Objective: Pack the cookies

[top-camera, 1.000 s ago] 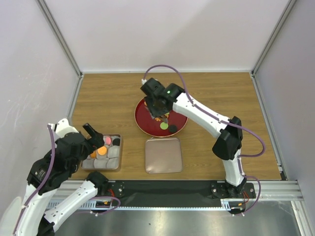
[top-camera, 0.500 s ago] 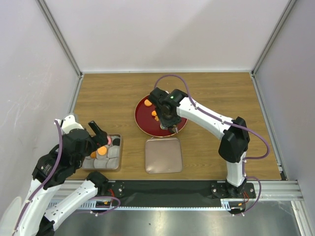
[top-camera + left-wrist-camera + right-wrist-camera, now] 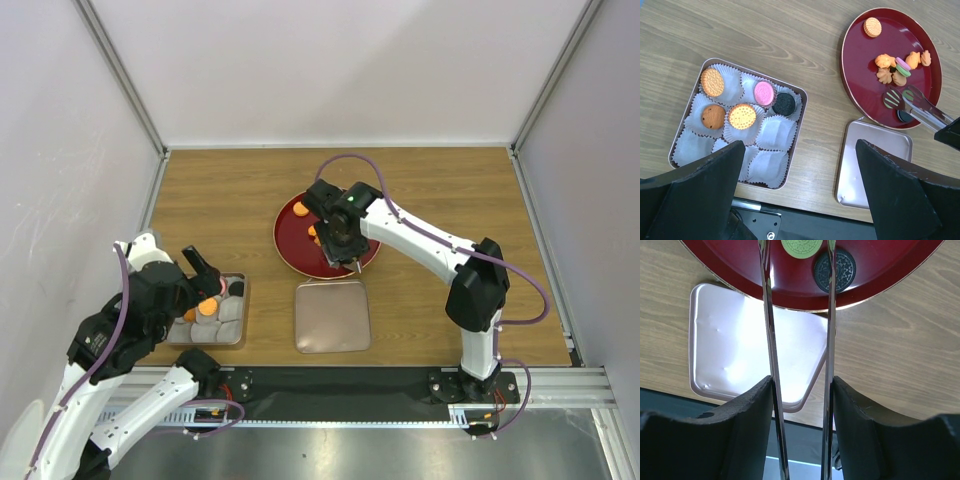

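In left wrist and top external views: cookies [image 3: 742, 116] inside tin [image 3: 799, 120].

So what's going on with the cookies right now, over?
Left claw open, empty, over the tin. Right claw open above plate, holding silver tongs. Five cookies packed. Nothing blocking.

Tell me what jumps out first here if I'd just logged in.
The round dark red plate at centre table, scattered with small orange, pink and green cookies, the right claw over its near edge. Then the square metal tin lined with white paper cups at near left, five cookies inside, and the pinkish metal lid to its right.
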You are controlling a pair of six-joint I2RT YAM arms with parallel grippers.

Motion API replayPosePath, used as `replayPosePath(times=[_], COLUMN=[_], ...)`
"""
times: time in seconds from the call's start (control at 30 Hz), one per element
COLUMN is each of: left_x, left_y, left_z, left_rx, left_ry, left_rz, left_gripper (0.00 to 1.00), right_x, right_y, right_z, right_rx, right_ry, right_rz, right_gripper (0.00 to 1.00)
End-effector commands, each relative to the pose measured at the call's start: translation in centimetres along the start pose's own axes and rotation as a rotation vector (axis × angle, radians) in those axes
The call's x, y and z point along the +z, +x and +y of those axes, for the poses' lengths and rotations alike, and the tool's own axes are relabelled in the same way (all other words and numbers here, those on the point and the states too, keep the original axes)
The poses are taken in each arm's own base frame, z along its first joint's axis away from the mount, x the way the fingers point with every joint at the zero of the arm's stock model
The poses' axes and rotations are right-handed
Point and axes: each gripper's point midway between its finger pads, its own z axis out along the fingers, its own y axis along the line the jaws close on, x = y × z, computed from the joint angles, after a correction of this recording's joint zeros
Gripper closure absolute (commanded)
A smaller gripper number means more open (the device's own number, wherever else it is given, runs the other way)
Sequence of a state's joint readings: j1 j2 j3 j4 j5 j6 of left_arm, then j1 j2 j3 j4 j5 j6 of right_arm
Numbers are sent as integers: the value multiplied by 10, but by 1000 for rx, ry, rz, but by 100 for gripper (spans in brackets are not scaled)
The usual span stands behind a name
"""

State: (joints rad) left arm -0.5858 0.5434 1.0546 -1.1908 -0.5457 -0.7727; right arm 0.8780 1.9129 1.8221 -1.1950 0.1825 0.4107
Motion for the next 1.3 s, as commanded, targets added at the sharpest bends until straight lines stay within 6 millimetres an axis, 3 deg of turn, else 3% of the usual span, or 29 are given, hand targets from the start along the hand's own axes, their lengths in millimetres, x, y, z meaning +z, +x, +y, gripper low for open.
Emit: replayPosePath(times=[0.0, 0.73, 0.97, 1.27], left_x=[2, 4, 5, 4], left_y=[-4, -2, -2, -4], left_z=[-4, -5, -6, -5], left_rx=[16, 22, 23, 19], left_ry=[9, 9, 10, 5], left_rz=[-12, -2, -2, -8], left_gripper=[0, 0, 0, 0], right_x=[-9, 7, 4, -23], right_y=[-1, 4, 1, -22], right_z=[0, -1, -1, 2], right_rx=[16, 11, 6, 15], right_ry=[-15, -25, -21, -40], right_rz=[-18, 37, 35, -36], right_gripper=[47, 53, 62, 66])
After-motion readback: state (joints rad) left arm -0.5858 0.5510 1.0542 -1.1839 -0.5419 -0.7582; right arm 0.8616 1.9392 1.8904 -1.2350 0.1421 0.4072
